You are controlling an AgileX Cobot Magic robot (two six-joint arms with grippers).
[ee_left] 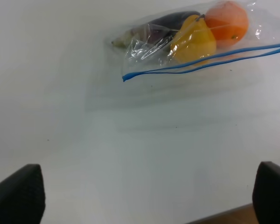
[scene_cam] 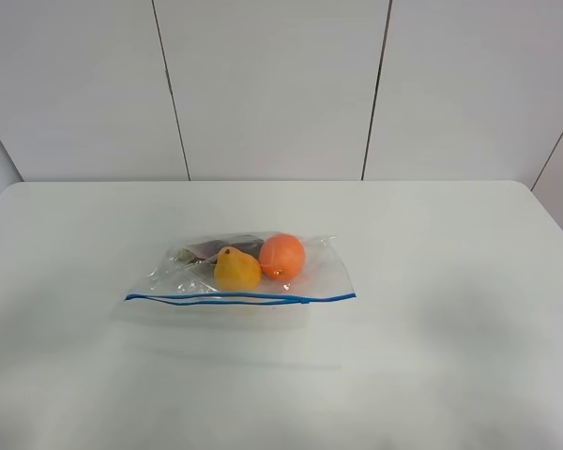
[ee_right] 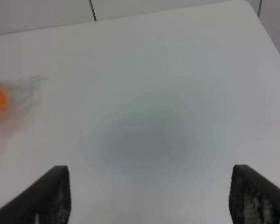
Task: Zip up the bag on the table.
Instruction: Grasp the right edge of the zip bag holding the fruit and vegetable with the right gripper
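Note:
The clear bag [scene_cam: 325, 270] lies near the middle of the white table [scene_cam: 450, 337], its blue zipper strip [scene_cam: 239, 297] along the near edge. Through the plastic show an orange fruit [scene_cam: 281, 255], a yellow pear-shaped item [scene_cam: 235, 270] and a dark item [scene_cam: 227, 247]. In the left wrist view the bag [ee_left: 149, 39] sits well ahead of my left gripper [ee_left: 148, 196], whose black fingers [ee_left: 18, 193] stand wide apart and open over bare table. My right gripper [ee_right: 151, 196] is open too, with only the bag's edge [ee_right: 23, 91] at the side. Neither arm appears in the high view.
A white panelled wall [scene_cam: 281, 84] rises behind the table's far edge. The table's rounded far right corner [scene_cam: 521, 185] shows in the high view. A brown strip [ee_left: 224, 215] beyond the table's near edge shows in the left wrist view.

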